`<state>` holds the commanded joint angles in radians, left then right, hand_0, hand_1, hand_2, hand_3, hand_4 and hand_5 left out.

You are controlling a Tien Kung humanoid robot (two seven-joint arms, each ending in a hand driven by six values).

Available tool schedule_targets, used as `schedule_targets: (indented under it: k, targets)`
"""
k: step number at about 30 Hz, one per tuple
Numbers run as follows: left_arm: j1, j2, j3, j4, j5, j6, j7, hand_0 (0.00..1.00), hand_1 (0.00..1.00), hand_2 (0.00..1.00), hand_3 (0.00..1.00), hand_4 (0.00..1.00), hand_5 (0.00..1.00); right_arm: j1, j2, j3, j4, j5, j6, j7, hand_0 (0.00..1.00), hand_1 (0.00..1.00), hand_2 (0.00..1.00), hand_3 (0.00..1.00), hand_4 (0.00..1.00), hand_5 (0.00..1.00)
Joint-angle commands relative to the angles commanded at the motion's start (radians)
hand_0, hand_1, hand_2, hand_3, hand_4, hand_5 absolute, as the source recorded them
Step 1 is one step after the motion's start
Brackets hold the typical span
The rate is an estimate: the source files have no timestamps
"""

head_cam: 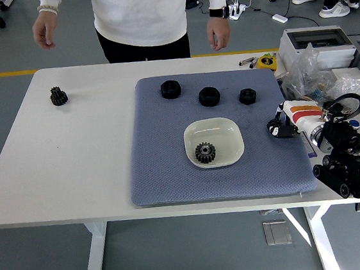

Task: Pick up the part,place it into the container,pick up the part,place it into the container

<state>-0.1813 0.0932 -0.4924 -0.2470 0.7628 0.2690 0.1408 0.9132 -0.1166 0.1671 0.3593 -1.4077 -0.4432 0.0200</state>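
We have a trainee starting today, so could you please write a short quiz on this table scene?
1. True or false: the dish holds a gear.
2. How many black parts lie in a row on the mat beyond the dish? A) two B) three C) five
3. Where does the lone gear off the mat lie?

Key: 1 true. 2 B: parts at and. 3 On the bare table, far left corner. The right hand hovers at the mat's right edge.
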Motion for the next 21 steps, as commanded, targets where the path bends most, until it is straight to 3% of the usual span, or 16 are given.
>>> schedule_targets:
  k: [10,17,21]
  targets:
    - [0.009,0.002,-0.005,0.001,0.002,0.001,0.001,0.63,0.637,0.638,0.565,0.632,0.559,0.009,-0.013,-0.066,0.026,0.082,-0.052,0.012,0.002,0.16,0.298,0.44,0.647,0.377]
    - [0.016,0.004,-0.007,0.002,0.003,0.001,0.002,0.63,0.635,0.636,0.565,0.634,0.561,0.012,-0.023,-0.156,0.079,0.173,-0.125,0.036,0.002,0.157,0.297,0.439,0.646,0.363]
    - [0.02,0.005,-0.008,0.002,0.001,0.002,0.002,0.631,0.634,0.633,0.564,0.632,0.557,0.016,-0.032,-0.1,0.131,0.115,-0.137,0.036,0.002,0.151,0.295,0.437,0.652,0.354]
